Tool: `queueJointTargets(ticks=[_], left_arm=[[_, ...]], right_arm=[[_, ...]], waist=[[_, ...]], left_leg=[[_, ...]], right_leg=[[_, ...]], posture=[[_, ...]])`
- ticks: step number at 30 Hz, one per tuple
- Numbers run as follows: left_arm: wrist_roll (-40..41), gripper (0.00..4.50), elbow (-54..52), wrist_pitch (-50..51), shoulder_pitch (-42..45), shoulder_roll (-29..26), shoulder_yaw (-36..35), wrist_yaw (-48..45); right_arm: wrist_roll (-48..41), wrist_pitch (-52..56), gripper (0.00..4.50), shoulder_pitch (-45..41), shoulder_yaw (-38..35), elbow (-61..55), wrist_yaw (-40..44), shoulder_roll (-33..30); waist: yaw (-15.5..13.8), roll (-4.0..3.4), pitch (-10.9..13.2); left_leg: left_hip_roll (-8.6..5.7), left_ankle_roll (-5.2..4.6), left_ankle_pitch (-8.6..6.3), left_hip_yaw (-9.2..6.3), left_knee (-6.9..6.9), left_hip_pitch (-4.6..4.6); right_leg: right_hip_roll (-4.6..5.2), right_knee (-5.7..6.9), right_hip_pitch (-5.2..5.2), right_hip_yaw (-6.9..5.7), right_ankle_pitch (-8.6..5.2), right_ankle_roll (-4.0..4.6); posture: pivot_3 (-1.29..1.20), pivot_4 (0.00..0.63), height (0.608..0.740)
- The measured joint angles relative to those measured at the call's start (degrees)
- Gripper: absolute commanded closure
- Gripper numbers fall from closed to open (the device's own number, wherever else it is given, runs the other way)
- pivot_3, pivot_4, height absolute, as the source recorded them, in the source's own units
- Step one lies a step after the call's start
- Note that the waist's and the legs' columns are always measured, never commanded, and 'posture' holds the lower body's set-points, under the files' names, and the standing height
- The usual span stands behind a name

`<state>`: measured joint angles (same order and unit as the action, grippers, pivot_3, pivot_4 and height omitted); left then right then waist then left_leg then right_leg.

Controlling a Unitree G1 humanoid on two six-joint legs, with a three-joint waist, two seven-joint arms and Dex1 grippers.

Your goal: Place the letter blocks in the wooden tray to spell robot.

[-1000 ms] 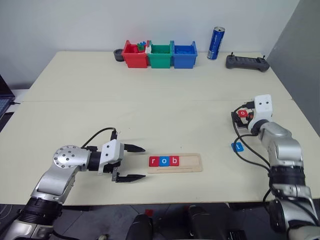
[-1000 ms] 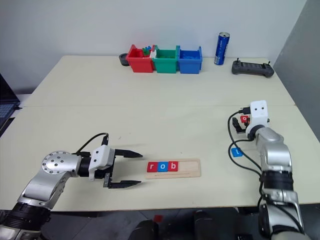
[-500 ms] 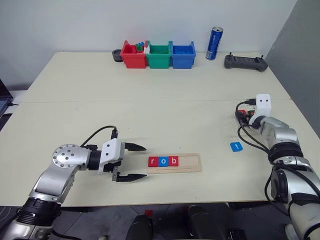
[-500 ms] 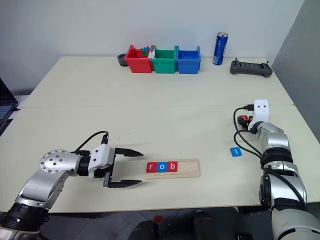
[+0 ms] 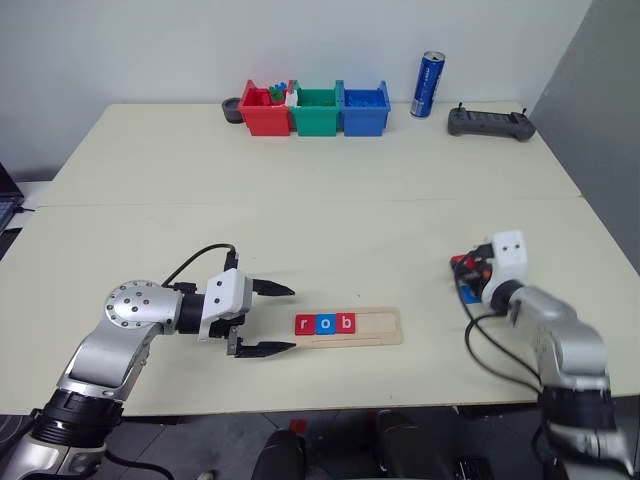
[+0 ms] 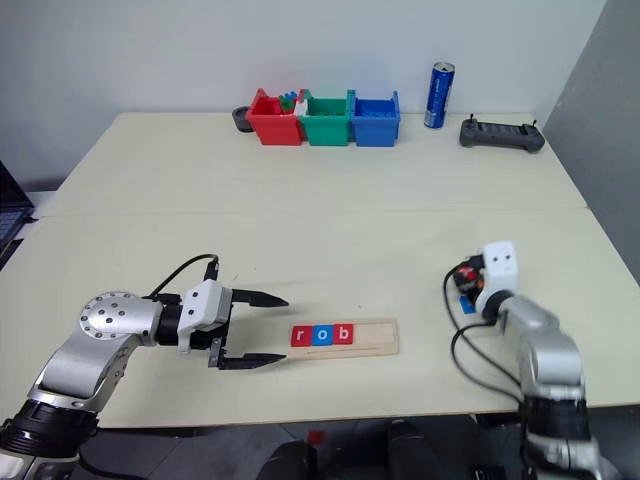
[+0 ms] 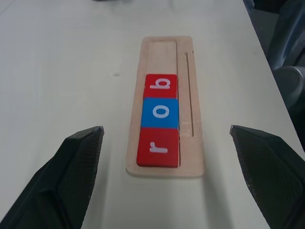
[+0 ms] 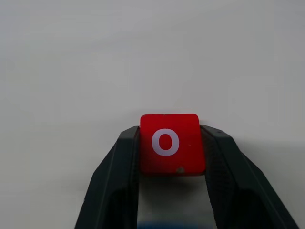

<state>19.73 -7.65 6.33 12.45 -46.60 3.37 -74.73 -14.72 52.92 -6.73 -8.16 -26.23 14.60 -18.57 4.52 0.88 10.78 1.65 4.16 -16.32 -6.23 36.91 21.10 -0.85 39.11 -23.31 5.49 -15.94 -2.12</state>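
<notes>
The wooden tray [image 5: 375, 326] lies near the table's front edge. Three letter blocks sit at its left end: red r [image 7: 158, 147], blue o [image 7: 161, 112], red b [image 7: 160, 86]. My left gripper [image 5: 268, 320] hovers open just left of the tray, fingers spread wide either side of its end. My right gripper [image 8: 170, 138] is shut on a red o block [image 8: 169, 143], held low over the table to the right of the tray. A blue block [image 5: 466, 292] lies under that hand, mostly hidden, so its letter cannot be read.
Red [image 5: 265, 108], green [image 5: 317, 108] and blue [image 5: 364, 108] bins stand at the table's far edge, with a dark round object [image 5: 233, 108] beside the red one. A blue can [image 5: 430, 85] and a black controller [image 5: 490, 122] are at the far right.
My right gripper closed on the red o block and pulled back toward me and to the left, now over the blue block. The left gripper has stayed put.
</notes>
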Motion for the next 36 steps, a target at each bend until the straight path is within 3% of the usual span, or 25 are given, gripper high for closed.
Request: queueJointTargets(ticks=[6,15,23,24,25,31,36], left_arm=[[0.00,0.00,0.98,-0.10,1.46,0.02,1.01,-1.67],[-0.53,0.00,4.60,-2.22,2.93,0.27,1.39,-3.89],[-0.84,0.00,6.14,-5.46,1.66,0.34,1.38,-4.73],[-0.85,0.00,6.24,-5.52,1.49,0.34,1.38,-4.73],[-0.86,0.00,6.35,-5.61,1.30,0.33,1.38,-4.70],[-0.85,0.00,6.19,-5.47,0.60,0.28,1.32,-4.45],[-0.82,0.00,5.01,-4.42,0.65,0.30,1.31,-3.36]], right_arm=[[0.08,8.99,3.04,10.29,4.57,-18.20,-7.83,7.72],[2.10,10.46,3.04,13.51,6.22,-19.61,-14.95,15.37],[1.15,9.12,0.32,13.66,4.81,-19.61,-15.91,20.05],[1.19,9.11,0.04,13.40,4.62,-19.56,-16.02,20.02],[1.21,9.13,0.04,12.80,3.85,-19.53,-16.20,19.92],[-1.99,9.67,0.04,5.59,0.28,-22.34,-10.91,12.43],[-9.82,8.79,0.04,-1.06,0.22,-16.58,8.92,-9.83]], waist=[[0.03,0.01,0.00],[0.09,0.06,-0.03],[0.12,0.13,-0.07],[0.12,0.12,-0.07],[0.12,0.12,-0.07],[0.15,0.10,-0.06],[0.09,0.11,-0.04]], left_leg=[[0.03,0.02,0.02,0.07,0.05,-0.08],[0.04,0.02,0.01,0.08,0.01,-0.08],[0.04,0.02,0.01,0.08,0.02,-0.08],[0.04,0.02,0.01,0.08,0.02,-0.07],[0.04,0.02,0.01,0.07,0.02,-0.07],[0.05,0.01,0.01,0.06,0.00,-0.08],[0.01,-0.01,0.00,0.12,0.03,-0.07]], right_leg=[[-0.05,-0.02,0.04,0.06,-0.14,-0.30],[-0.05,-0.06,0.03,0.06,-0.16,-0.30],[-0.03,-0.07,0.04,0.05,-0.16,-0.29],[-0.03,-0.07,0.04,0.05,-0.16,-0.29],[-0.03,-0.07,0.04,0.05,-0.16,-0.29],[-0.05,-0.07,0.03,0.04,-0.16,-0.29],[-0.02,-0.15,0.08,0.06,-0.16,-0.30]], posture=[[0.00,0.150,0.740],[0.00,0.150,0.740],[0.00,0.150,0.740],[0.00,0.150,0.740],[0.00,0.150,0.740],[0.00,0.150,0.740],[0.00,0.150,0.740]])
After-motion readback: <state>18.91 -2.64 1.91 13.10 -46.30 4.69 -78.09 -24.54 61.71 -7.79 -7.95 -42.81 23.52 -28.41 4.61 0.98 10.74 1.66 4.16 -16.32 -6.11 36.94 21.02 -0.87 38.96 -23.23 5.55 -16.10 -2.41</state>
